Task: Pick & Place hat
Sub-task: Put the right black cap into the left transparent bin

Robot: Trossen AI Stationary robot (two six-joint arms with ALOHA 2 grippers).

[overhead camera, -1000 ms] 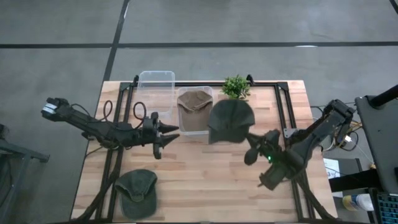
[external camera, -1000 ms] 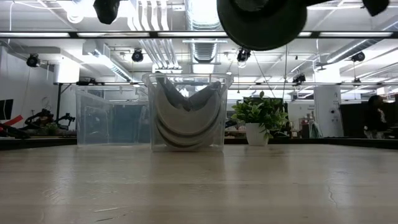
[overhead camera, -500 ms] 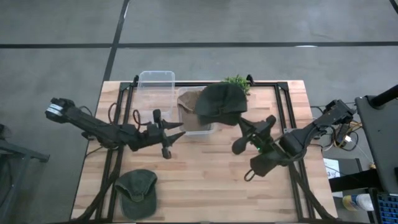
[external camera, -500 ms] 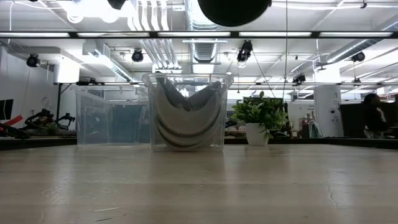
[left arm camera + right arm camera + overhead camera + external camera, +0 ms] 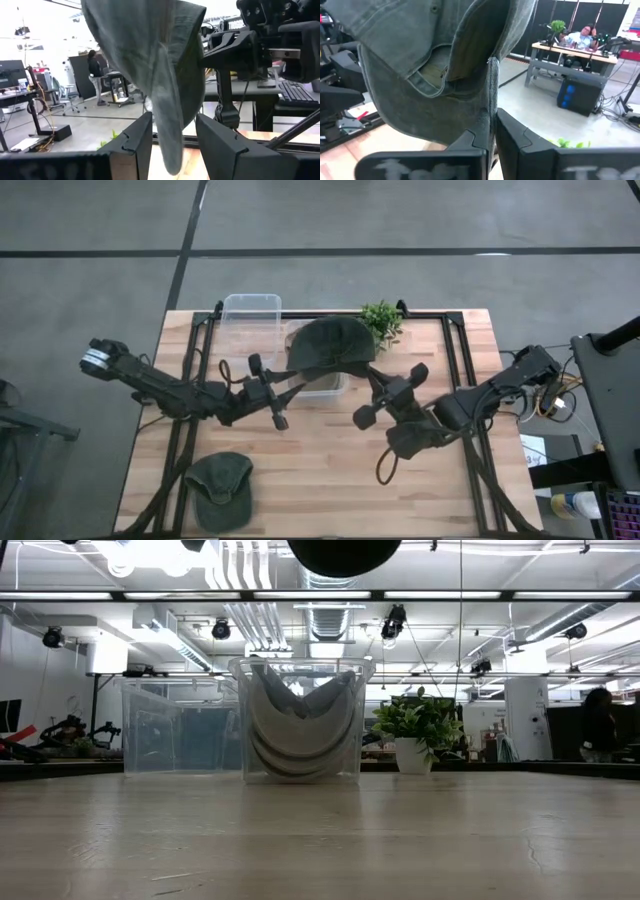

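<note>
Right fingers (image 5: pixel 492 132) pinching green hat (image 5: pixel 331 346), above bin (image 5: pixel 316 385)

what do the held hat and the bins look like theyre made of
Held hat: seemingly washed cotton, matte grey-green, with visible stitched seams and soft folds. Bins: probably clear plastic, glossy; the hats inside show through the walls.

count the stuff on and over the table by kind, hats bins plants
hats: 3 (dark one held up, tan one in a bin, green one on the table)
bins: 2 (empty, with the tan hat)
plants: 1
total: 6
</note>
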